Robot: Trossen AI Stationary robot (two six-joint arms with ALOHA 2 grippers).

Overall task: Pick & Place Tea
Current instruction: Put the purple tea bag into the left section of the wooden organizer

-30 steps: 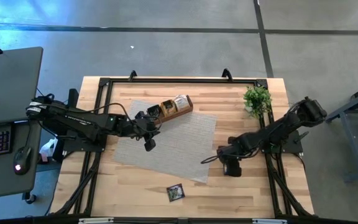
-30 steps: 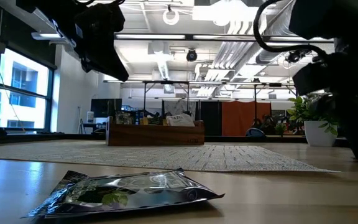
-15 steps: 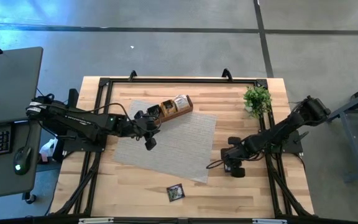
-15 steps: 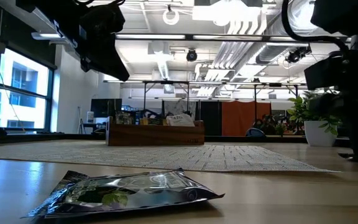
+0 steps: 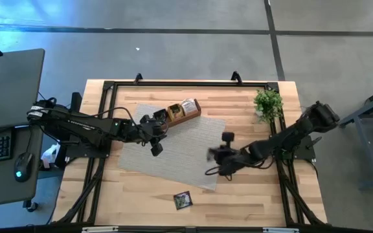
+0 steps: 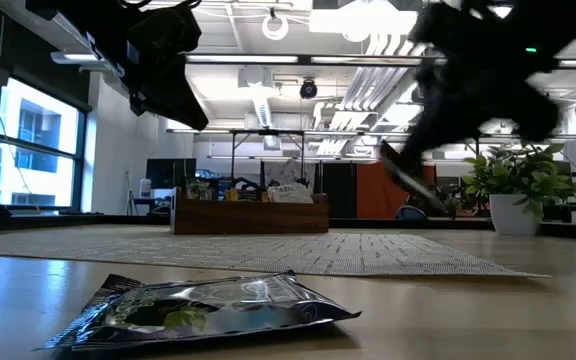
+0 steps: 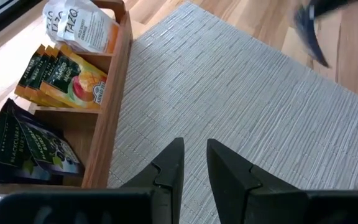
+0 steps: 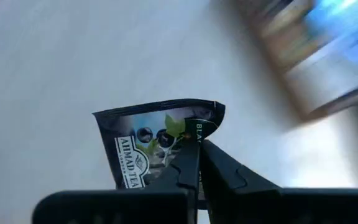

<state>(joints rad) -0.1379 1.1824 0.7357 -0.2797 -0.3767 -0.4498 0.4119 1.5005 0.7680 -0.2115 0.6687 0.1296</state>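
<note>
**Right gripper carries a dark sachet over the mat's edge**

At the left of the high view, the left arm reaches in from the table's edge, and the left gripper (image 5: 156,148) hangs above the grey woven mat (image 5: 173,145) just below the wooden tray (image 5: 177,112). Its fingers (image 7: 173,163) stand slightly parted with nothing between them. In the left wrist view the tray's compartments hold dark sachets (image 7: 23,146), yellow-red sachets (image 7: 64,76) and a white-and-orange sachet (image 7: 79,25).

At lower centre, one dark sachet (image 5: 182,200) lies alone on bare wood below the mat.

Right of centre, the right gripper (image 5: 215,155) is over the mat's right edge, blurred. Its fingers are clenched on the corner of a dark Ahmad Tea sachet (image 8: 151,143). The potted plant (image 5: 268,103) stands at upper right.
</note>
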